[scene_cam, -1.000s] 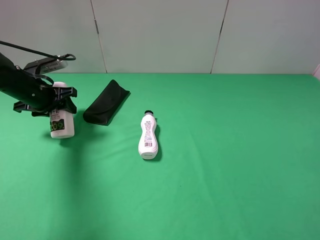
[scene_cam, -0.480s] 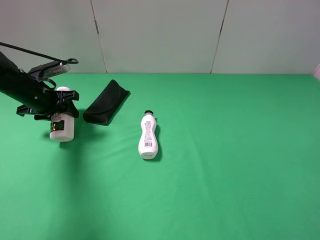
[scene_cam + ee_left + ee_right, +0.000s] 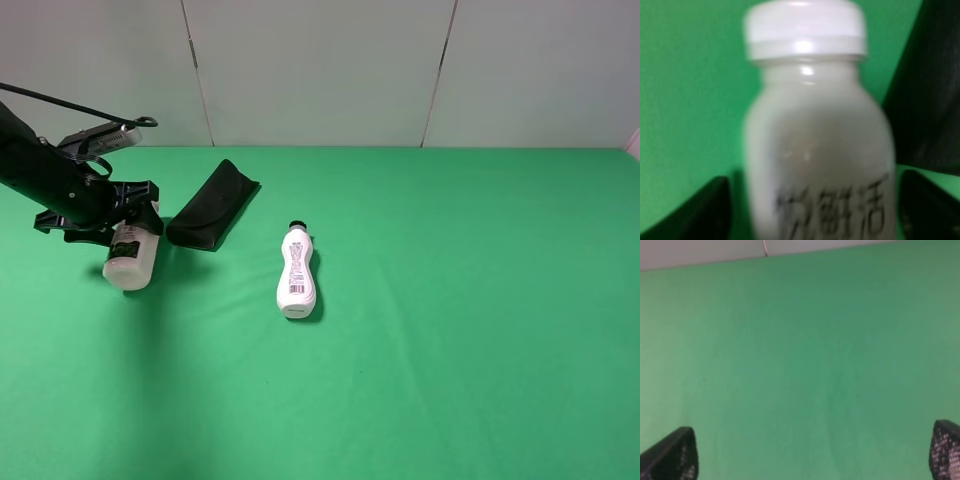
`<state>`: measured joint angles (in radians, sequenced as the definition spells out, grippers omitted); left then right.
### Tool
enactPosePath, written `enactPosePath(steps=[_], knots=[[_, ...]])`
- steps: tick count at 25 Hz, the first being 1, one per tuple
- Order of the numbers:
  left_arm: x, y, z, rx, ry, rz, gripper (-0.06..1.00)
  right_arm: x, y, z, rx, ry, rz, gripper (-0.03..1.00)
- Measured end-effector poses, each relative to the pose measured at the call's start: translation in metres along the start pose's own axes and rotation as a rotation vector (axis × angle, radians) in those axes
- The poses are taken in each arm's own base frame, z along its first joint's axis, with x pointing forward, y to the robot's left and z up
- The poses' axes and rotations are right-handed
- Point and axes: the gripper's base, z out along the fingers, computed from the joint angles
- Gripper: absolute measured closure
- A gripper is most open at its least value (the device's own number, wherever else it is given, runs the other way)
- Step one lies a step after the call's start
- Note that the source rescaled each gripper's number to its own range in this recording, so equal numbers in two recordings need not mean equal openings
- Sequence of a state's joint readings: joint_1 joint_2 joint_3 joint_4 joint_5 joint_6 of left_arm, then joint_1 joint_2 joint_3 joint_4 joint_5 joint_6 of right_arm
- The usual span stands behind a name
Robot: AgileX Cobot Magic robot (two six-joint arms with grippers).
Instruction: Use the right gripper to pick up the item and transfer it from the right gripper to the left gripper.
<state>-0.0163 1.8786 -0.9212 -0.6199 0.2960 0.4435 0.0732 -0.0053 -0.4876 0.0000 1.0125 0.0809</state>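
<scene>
**Inspector A:** Largest first. The green cloth table (image 3: 450, 350) spans the whole scene. At the far left, the left gripper (image 3: 118, 215), a black claw on a black arm with a looping cable, is opening around the stout cream-white plastic bottle with the wide white screw cap (image 3: 131, 257). The bottle lies on the cloth at the far left of the table.

**Inspector B:** Confirmed in the left wrist view: bottle (image 3: 815, 150) sits between 2 dark fingers (image 3: 695, 210), dark characters on its body. The right gripper (image 3: 810, 455)?

**Inspector A:** Only 2 fingertips (image 3: 670, 455) show, spread wide over bare cloth. Released, grasping nothing.

**Inspector B:** Other items?

**Inspector A:** 1 flat black case (image 3: 212, 205) just right of the bottle being released, and 1 slim curvy white bottle with a small black cap (image 3: 296, 272) lying near centre. Both apart from the grippers.

**Inspector B:** Handling?

**Inspector A:** My judgement: rigid, light, smooth plastic, somewhat slippery. Grip the body below the cap shoulder; the cap rim would check slipping.
</scene>
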Motion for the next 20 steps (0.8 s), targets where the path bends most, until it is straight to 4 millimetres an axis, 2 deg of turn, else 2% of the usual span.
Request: enactPosePath(steps=[3, 10, 14, 20], knots=[[0.0, 0.001, 0.0, -0.001, -0.001, -0.004, 0.39, 0.0, 0.0, 0.0, 0.0, -0.001, 0.0, -0.03], [-0.004, 0.001, -0.005, 0.001, -0.02, -0.003, 0.34, 0.0, 0.0, 0.0, 0.0, -0.001, 0.0, -0.03], [-0.014, -0.005, -0.029, 0.013, -0.094, 0.014, 0.33, 0.0, 0.0, 0.0, 0.0, -0.001, 0.0, -0.03], [-0.023, -0.016, -0.082, 0.033, -0.24, 0.05, 0.33, 0.0, 0.0, 0.0, 0.0, -0.001, 0.0, -0.03]])
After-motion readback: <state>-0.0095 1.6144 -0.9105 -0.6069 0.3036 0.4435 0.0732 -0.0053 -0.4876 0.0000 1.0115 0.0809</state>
